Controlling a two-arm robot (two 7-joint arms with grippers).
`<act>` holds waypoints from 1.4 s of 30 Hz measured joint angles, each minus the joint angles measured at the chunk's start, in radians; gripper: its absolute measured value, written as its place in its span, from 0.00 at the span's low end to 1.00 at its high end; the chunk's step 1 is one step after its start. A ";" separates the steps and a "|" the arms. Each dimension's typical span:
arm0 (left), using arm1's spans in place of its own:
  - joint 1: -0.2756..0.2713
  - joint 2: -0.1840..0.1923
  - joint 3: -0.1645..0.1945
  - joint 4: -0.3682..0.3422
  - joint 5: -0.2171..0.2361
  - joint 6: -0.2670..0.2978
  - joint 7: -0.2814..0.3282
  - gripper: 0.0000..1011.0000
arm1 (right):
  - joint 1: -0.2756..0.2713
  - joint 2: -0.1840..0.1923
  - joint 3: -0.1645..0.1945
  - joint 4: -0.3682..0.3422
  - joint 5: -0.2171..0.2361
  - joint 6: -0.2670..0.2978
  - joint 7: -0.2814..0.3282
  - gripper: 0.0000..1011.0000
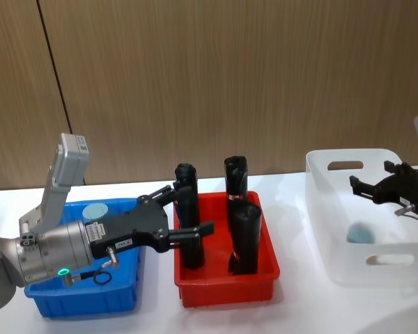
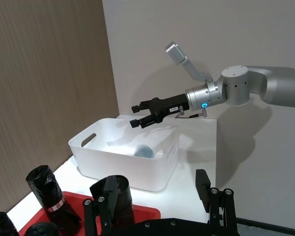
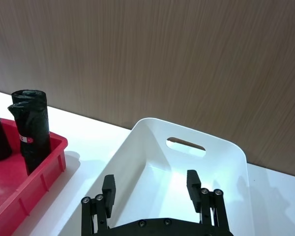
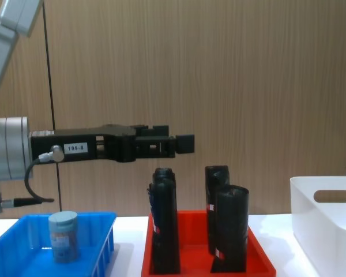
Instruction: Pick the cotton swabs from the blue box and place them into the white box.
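Observation:
One cotton swabs tub (image 1: 95, 211) (image 4: 63, 235) with a pale lid stands in the blue box (image 1: 83, 299) (image 4: 17, 245) at the left. Another tub (image 1: 363, 233) (image 2: 145, 150) lies in the white box (image 1: 334, 209) (image 2: 113, 169) (image 3: 152, 147) (image 4: 326, 231) at the right. My left gripper (image 1: 188, 212) (image 4: 181, 144) (image 2: 155, 196) is open and empty, hanging above the tops of the black rolls at the red bin's left side. Over the white box's near side my right gripper (image 1: 373, 186) (image 2: 137, 114) (image 3: 151, 189) hovers open, with nothing between its fingers.
A red bin (image 1: 226, 289) (image 4: 259, 262) (image 3: 34, 172) stands between the two boxes and holds four tall black wrapped rolls (image 1: 244, 236) (image 4: 230, 225) (image 3: 32, 132). A wood-panelled wall runs close behind the white table.

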 joint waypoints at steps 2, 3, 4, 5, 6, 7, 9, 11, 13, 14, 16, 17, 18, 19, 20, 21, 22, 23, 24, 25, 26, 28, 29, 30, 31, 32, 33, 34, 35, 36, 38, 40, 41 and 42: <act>0.000 0.000 0.000 0.000 0.000 0.000 0.000 0.99 | 0.003 -0.001 -0.001 0.008 -0.003 0.000 0.002 0.91; 0.000 0.000 0.000 0.000 0.000 0.000 0.000 0.99 | 0.003 -0.001 -0.001 0.009 -0.003 0.000 0.002 0.92; 0.000 0.000 0.000 0.000 0.000 0.000 0.000 0.99 | 0.005 -0.002 -0.002 0.014 -0.003 0.000 0.004 0.97; 0.000 0.000 0.000 0.000 0.000 0.000 0.000 0.99 | 0.006 -0.002 -0.002 0.015 -0.003 0.000 0.004 0.98; 0.000 0.000 0.000 0.000 0.000 0.000 0.000 0.99 | 0.006 -0.002 -0.002 0.017 -0.003 0.000 0.005 0.99; 0.000 0.000 0.000 0.000 0.000 0.000 0.000 0.99 | 0.007 -0.002 -0.002 0.019 -0.004 0.000 0.007 0.99; 0.000 0.000 0.000 0.000 0.000 0.000 0.000 0.99 | 0.007 -0.002 -0.003 0.020 -0.004 0.000 0.008 0.99; 0.000 0.000 0.000 0.000 0.000 0.000 0.000 0.99 | 0.007 -0.002 -0.003 0.022 -0.004 -0.001 0.009 0.99; 0.000 0.000 0.000 0.000 0.000 0.000 0.000 0.99 | 0.008 -0.003 -0.003 0.023 -0.004 -0.001 0.010 0.99; 0.000 0.000 0.000 0.000 0.000 0.000 0.000 0.99 | 0.008 -0.003 -0.003 0.023 -0.004 -0.002 0.010 0.99; 0.000 0.000 0.000 0.000 0.000 0.000 0.000 0.99 | 0.008 -0.003 -0.003 0.023 -0.004 -0.002 0.011 0.99; 0.000 0.000 0.000 0.000 0.000 0.000 0.000 0.99 | 0.008 -0.003 -0.003 0.023 -0.004 -0.002 0.011 0.99; 0.000 0.000 0.000 0.000 0.000 0.000 0.001 0.99 | 0.008 -0.003 -0.003 0.023 -0.004 -0.002 0.010 0.99; 0.000 0.000 0.000 0.000 0.001 0.000 0.003 0.99 | 0.007 -0.003 -0.003 0.022 -0.004 -0.003 0.010 0.99; 0.001 0.000 0.001 -0.001 0.001 0.000 0.005 0.99 | 0.004 -0.003 -0.003 0.018 -0.004 -0.004 0.009 0.99; 0.002 0.000 0.001 -0.003 0.003 0.000 0.012 0.99 | 0.001 -0.004 -0.003 0.015 -0.004 -0.005 0.009 0.99; 0.003 0.000 0.002 -0.004 0.004 0.000 0.016 0.99 | -0.002 -0.004 -0.004 0.011 -0.004 -0.007 0.007 0.99; 0.004 -0.001 0.002 -0.005 0.005 0.000 0.021 0.99 | -0.009 -0.005 -0.004 0.003 -0.003 -0.010 0.003 0.99; 0.006 -0.001 0.003 -0.007 0.007 -0.001 0.027 0.99 | -0.013 -0.006 -0.005 -0.003 -0.003 -0.012 0.000 0.99; 0.009 -0.001 0.005 -0.011 0.011 -0.002 0.040 0.99 | -0.023 -0.007 -0.005 -0.014 -0.001 -0.016 -0.005 0.99; 0.011 -0.001 0.006 -0.014 0.013 -0.003 0.048 0.99 | -0.023 -0.007 -0.005 -0.014 -0.001 -0.016 -0.005 0.99; 0.015 -0.002 0.008 -0.019 0.018 -0.004 0.065 0.99 | -0.042 -0.009 -0.006 -0.036 0.003 -0.024 -0.015 0.99; 0.020 -0.003 0.011 -0.026 0.024 -0.006 0.084 0.99 | -0.057 -0.011 -0.007 -0.053 0.005 -0.031 -0.023 0.99; 0.023 -0.003 0.012 -0.029 0.027 -0.007 0.094 0.99 | -0.064 -0.012 -0.008 -0.062 0.006 -0.034 -0.027 0.99; 0.027 -0.004 0.014 -0.035 0.033 -0.008 0.113 0.99 | -0.071 -0.013 -0.008 -0.071 0.006 -0.037 -0.031 0.99; 0.029 -0.004 0.016 -0.038 0.036 -0.009 0.123 0.99 | -0.079 -0.014 -0.009 -0.080 0.008 -0.041 -0.035 0.99; 0.032 -0.004 0.017 -0.041 0.039 -0.010 0.133 0.99 | -0.094 -0.016 -0.010 -0.098 0.011 -0.048 -0.044 0.99; 0.036 -0.005 0.020 -0.048 0.045 -0.012 0.154 0.99 | -0.102 -0.018 -0.010 -0.108 0.012 -0.051 -0.048 0.99; 0.036 -0.005 0.020 -0.048 0.045 -0.012 0.154 0.99 | -0.110 -0.019 -0.011 -0.117 0.013 -0.055 -0.053 0.99; 0.042 -0.006 0.023 -0.054 0.051 -0.013 0.175 0.99 | -0.125 -0.021 -0.012 -0.135 0.015 -0.061 -0.061 0.99; 0.049 -0.007 0.027 -0.063 0.060 -0.015 0.203 0.99 | -0.146 -0.024 -0.013 -0.160 0.019 -0.071 -0.073 0.99; 0.054 -0.007 0.029 -0.069 0.066 -0.017 0.224 0.99 | -0.162 -0.026 -0.014 -0.179 0.021 -0.078 -0.081 0.99; 0.059 -0.008 0.032 -0.076 0.072 -0.019 0.244 0.99 | -0.170 -0.027 -0.015 -0.188 0.022 -0.081 -0.086 0.99; 0.061 -0.008 0.033 -0.079 0.075 -0.019 0.255 0.99 | -0.177 -0.028 -0.015 -0.198 0.023 -0.085 -0.090 0.99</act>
